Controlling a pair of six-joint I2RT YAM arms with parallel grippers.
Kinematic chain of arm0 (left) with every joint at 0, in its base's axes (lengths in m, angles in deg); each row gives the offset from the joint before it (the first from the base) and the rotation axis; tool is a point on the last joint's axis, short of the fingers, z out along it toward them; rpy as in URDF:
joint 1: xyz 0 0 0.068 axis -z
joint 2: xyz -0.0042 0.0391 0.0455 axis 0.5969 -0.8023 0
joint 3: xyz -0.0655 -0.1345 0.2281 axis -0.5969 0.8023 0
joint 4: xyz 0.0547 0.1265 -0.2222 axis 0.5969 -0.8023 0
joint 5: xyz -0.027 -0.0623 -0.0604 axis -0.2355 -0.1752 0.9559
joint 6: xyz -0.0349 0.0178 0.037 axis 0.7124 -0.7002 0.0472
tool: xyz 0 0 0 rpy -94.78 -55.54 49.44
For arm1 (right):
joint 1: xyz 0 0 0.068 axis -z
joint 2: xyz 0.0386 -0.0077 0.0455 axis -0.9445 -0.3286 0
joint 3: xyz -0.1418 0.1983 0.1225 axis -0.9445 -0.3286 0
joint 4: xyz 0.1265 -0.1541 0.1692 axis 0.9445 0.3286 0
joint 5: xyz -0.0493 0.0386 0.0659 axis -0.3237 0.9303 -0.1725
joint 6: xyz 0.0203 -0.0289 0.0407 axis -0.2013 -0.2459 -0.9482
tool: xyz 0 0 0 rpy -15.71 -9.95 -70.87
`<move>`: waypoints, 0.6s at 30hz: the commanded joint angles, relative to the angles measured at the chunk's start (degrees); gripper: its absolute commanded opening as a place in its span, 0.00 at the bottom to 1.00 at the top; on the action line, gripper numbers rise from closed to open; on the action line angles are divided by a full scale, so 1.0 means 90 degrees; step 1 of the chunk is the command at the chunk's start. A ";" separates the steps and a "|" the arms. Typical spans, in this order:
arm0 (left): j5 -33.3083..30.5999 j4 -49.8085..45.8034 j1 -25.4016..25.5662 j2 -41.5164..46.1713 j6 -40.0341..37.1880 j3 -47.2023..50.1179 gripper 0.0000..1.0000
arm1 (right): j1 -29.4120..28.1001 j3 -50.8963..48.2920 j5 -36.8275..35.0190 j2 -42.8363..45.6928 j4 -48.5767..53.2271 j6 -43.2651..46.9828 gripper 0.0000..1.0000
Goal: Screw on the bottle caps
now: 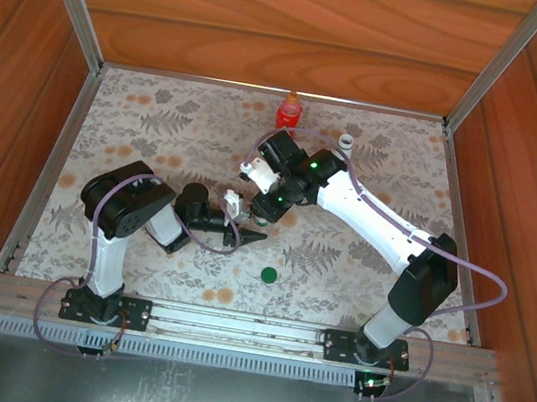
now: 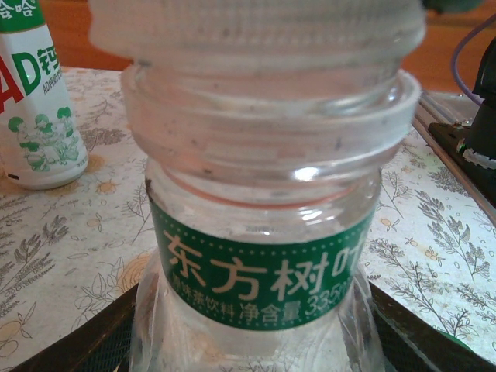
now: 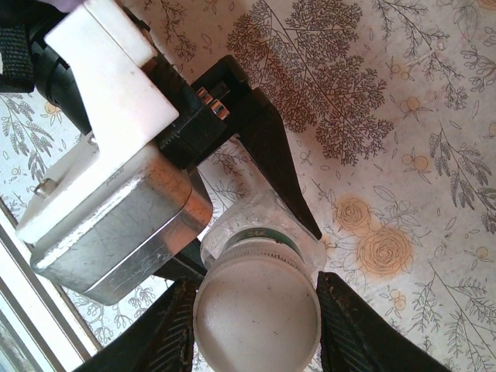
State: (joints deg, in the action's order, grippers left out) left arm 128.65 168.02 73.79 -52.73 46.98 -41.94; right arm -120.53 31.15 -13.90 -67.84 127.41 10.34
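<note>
the left hand (image 1: 251, 225) grips the clear bottle (image 2: 263, 232) upright near the middle of the floral counter (image 1: 160, 114), while the right hand (image 3: 256, 285), reaching in from above, is closed on the white cap (image 3: 257, 325) sitting on its neck. the red bottle (image 1: 289, 113) stands at the far edge, the white bottle (image 1: 346, 144) to its right; a green cap (image 1: 268, 275) lies nearer.

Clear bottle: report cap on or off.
On: white cap tops the clear bottle, clamped in the right gripper. Tightness: cannot tell.
</note>
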 commanded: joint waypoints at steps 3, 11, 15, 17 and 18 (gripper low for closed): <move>0.0173 -0.0269 -0.0021 0.0017 0.0043 -0.0026 0.60 | 0.0055 0.0075 -0.0010 -0.0087 0.0219 -0.0138 0.38; 0.0172 -0.0280 -0.0041 -0.0011 0.0089 -0.0056 0.60 | 0.0050 -0.0137 -0.0134 0.0256 -0.0016 -0.0292 0.38; 0.0184 -0.0280 -0.0044 -0.0027 0.0102 -0.0073 0.60 | 0.0055 -0.0323 -0.0145 0.0336 -0.0158 -0.0344 0.39; 0.0189 -0.0276 -0.0048 -0.0037 0.0113 -0.0075 0.60 | 0.0056 -0.0338 -0.0189 0.0312 -0.0149 -0.0359 0.40; 0.0195 -0.0283 -0.0046 -0.0028 0.0126 -0.0075 0.60 | 0.0054 -0.0341 -0.0193 0.0309 -0.0149 -0.0363 0.40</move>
State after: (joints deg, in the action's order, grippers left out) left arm 128.87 167.74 73.79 -52.73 47.16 -42.16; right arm -120.53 29.05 -14.46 -66.02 125.90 8.05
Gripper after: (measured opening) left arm 0.601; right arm 0.404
